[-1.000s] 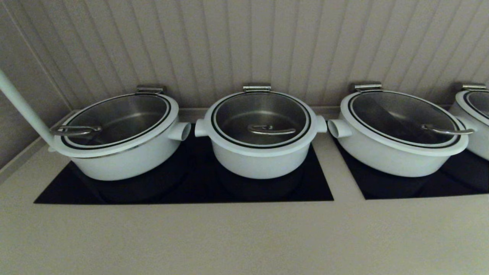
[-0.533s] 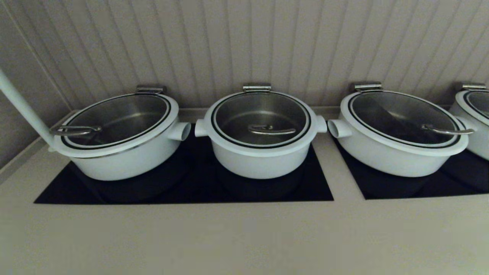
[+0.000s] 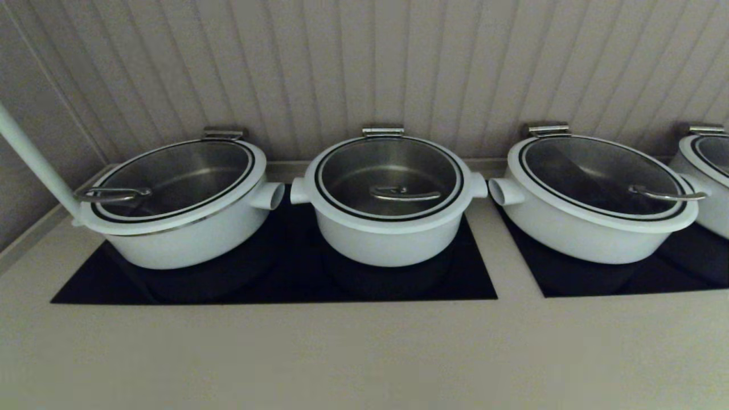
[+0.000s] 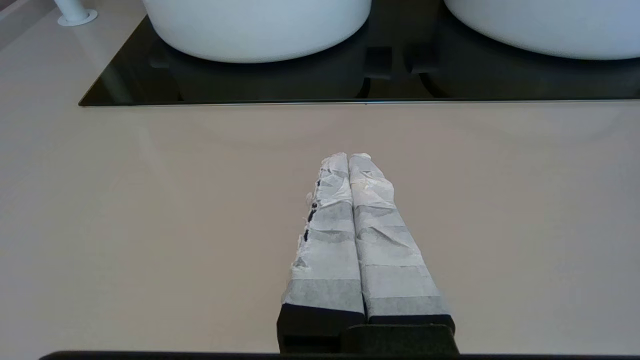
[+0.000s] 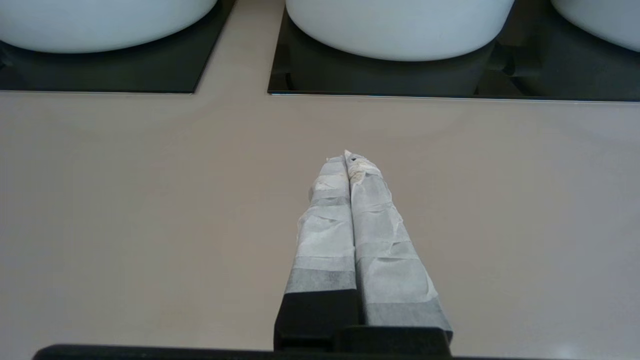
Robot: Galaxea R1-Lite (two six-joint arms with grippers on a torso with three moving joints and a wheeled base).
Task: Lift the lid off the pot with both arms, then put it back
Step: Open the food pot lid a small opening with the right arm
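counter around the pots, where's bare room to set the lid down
Free: the beige counter strip before both black cooktops, and a narrow gap between them. Crowded: the back row, where the pot sits flanked by wider pots.

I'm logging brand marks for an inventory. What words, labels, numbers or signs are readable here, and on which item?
None can be read in any view.
The lid, the pot and the wider pots beside it show no print.
The taped left pincer and right pincer, both shut above the counter, carry no marks.
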